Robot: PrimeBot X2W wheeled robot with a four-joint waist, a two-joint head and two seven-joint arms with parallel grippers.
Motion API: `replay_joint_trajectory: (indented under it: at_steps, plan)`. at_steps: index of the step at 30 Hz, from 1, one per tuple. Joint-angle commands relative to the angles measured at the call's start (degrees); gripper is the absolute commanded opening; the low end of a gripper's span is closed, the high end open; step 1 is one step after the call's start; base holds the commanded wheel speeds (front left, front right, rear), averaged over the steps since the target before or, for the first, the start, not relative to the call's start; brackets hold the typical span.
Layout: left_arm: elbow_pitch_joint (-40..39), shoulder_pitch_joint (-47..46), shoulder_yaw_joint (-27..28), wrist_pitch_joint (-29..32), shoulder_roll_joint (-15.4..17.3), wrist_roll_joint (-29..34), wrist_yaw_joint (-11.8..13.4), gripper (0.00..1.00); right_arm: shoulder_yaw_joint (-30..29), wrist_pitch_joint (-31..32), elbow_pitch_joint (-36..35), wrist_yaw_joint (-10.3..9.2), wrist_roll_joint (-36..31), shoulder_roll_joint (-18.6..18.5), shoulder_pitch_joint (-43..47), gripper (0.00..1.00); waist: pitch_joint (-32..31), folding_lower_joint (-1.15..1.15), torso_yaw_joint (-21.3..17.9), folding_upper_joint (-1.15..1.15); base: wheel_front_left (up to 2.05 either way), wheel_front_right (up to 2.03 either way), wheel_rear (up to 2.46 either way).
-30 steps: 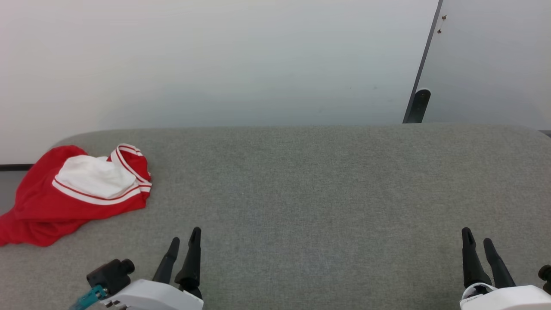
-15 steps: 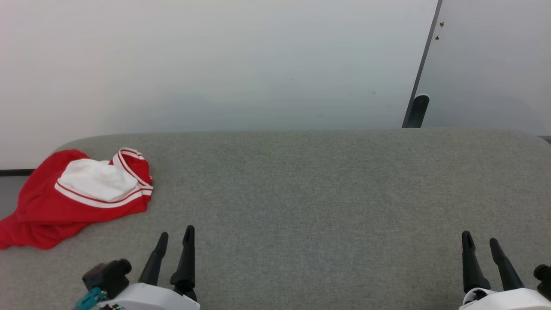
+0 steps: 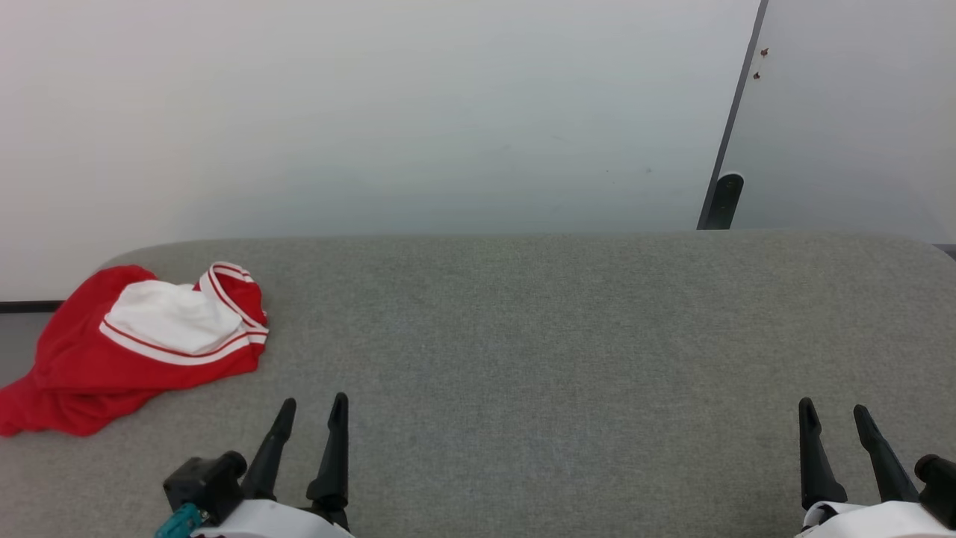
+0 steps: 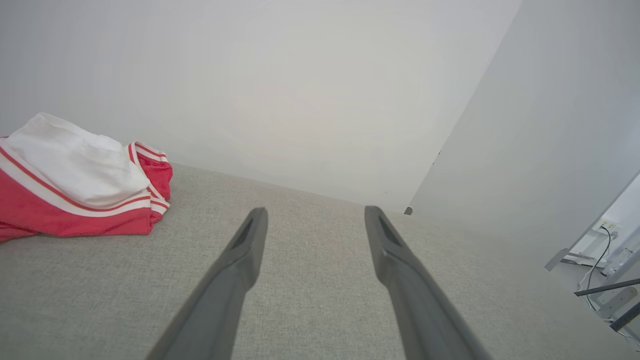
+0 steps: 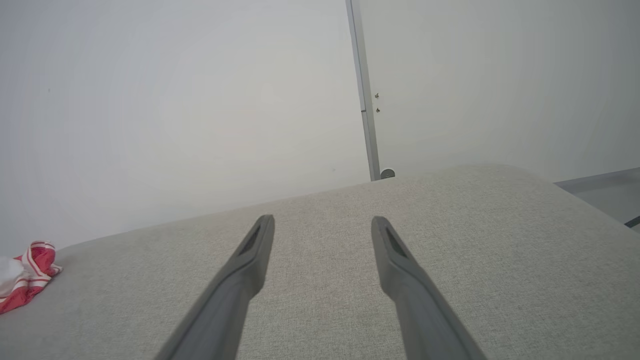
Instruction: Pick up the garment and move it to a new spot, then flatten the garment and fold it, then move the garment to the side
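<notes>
The garment (image 3: 119, 351) lies crumpled at the far left of the grey padded table (image 3: 538, 336), red with a white sleeve and striped trim on top; part of it hangs over the left edge. It also lies at the left of the left wrist view (image 4: 75, 185) and shows as a small patch in the right wrist view (image 5: 27, 275). My left gripper (image 3: 314, 411) hovers open near the front edge, to the right of and nearer than the garment, holding nothing (image 4: 315, 220). At the lower right, my right gripper (image 3: 833, 415) stands open and empty (image 5: 322, 225).
A white wall (image 3: 373, 112) rises right behind the table. A dark vertical panel edge (image 3: 736, 119) with a small black foot (image 3: 726, 196) stands at the back right. Cables and metal parts (image 4: 605, 270) sit off the table's right side.
The head camera has tilted slightly, shifting the whole picture downward. My left gripper has turned a little; the garment lies unmoved.
</notes>
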Motion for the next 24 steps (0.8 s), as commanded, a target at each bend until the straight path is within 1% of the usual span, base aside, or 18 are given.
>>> replay_joint_trajectory:
  at_steps: [1, 18, 24]
  plan:
    - [-0.5, -0.1, -0.1, -0.5, 0.0, 1.4, -0.4, 1.00, 0.0, -0.5, -0.6, 0.05, -1.5, -0.2, 0.7, 1.00, -0.1, 0.00, 0.0, 0.00, 0.00, 0.00, 0.00]
    - [-0.4, 0.6, 0.1, -2.6, -0.2, 10.1, -1.0, 1.00, 0.0, -2.2, -1.6, 0.06, -10.3, -0.2, 1.6, 1.00, -1.3, 0.00, 0.1, 0.00, 0.00, 0.00, 0.00]
    - [-0.3, 0.5, 0.1, -3.3, -0.2, 12.7, -1.1, 1.00, -0.3, -2.8, -2.1, 0.06, -13.3, -0.2, 1.9, 1.00, -1.8, 0.00, 0.6, 0.00, 0.00, 0.00, 0.00]
